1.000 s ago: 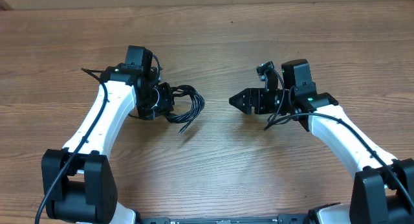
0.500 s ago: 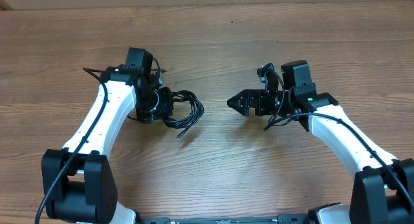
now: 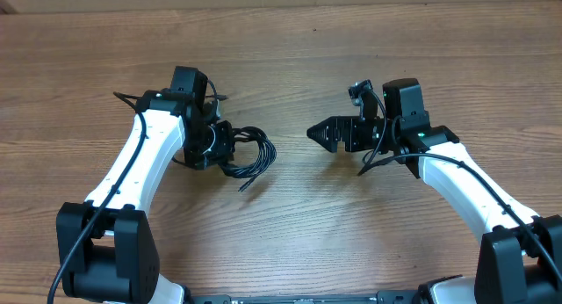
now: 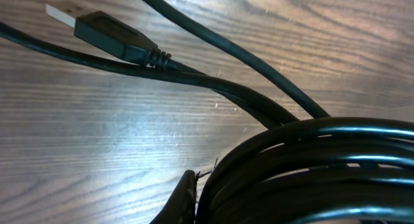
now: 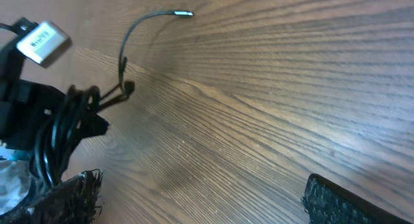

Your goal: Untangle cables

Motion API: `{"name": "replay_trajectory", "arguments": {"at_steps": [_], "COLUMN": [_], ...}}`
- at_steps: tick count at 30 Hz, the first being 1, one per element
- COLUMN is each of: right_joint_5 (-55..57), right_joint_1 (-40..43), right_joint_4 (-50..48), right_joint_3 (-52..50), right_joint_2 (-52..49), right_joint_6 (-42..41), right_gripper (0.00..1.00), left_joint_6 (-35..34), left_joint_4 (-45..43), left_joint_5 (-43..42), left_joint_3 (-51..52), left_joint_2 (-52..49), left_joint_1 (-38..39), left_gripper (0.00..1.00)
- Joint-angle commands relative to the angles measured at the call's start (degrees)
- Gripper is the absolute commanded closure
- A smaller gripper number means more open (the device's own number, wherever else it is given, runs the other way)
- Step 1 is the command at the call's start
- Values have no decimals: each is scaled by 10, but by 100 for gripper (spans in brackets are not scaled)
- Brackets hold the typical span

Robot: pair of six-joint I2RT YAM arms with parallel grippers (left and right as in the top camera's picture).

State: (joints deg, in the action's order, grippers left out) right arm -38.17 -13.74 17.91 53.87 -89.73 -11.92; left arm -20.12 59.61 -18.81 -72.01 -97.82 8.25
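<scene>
Gripping the coiled cables (image 3: 255,149), the left fingers (image 4: 184,199) are clenched at centre-left of the overhead frame; the right fingers (image 5: 349,201) stand released, centre-right. Close them on one loose end (image 3: 246,184) only, then draw it slowly outward across the tabletop (image 3: 290,225).

On my overhead feed the table (image 3: 290,242) is warm mid-brown wood, streaked with fine darker grain. The cables (image 3: 253,153) are black throughout. In the left wrist view they shine glossy black, and one plug (image 4: 113,35) is matte black with a pale silver tip. Through the right wrist camera I see a cord end (image 5: 184,13) tipped in silver. The left arm (image 3: 140,159) and right arm (image 3: 465,185) are white with black joints, and a small green light (image 3: 422,133) glows on the right one. The right gripper (image 3: 314,133) is black, its pads (image 5: 349,201) a rough, fibrous black.
</scene>
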Motion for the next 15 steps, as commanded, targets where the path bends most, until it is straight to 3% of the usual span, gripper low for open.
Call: {"name": "replay_trajectory", "arguments": {"at_steps": [1, 7, 15], "right_joint_5": [-20, -68, -81], "right_joint_1": [-3, -32, -37], "right_joint_4": [-7, -17, -24], "right_joint_3": [7, 7, 6], "right_joint_2": [8, 8, 8], "right_joint_6": [5, 57, 65], "right_gripper": [0, 0, 1], "left_joint_6": [24, 68, 106], "left_joint_4": [3, 2, 1], "left_joint_5": [-16, -22, -22], "left_joint_3": [-2, -2, -2], "left_joint_2": [5, 5, 5], "left_joint_1": [4, 4, 4], "left_gripper": [96, 96, 96]}}
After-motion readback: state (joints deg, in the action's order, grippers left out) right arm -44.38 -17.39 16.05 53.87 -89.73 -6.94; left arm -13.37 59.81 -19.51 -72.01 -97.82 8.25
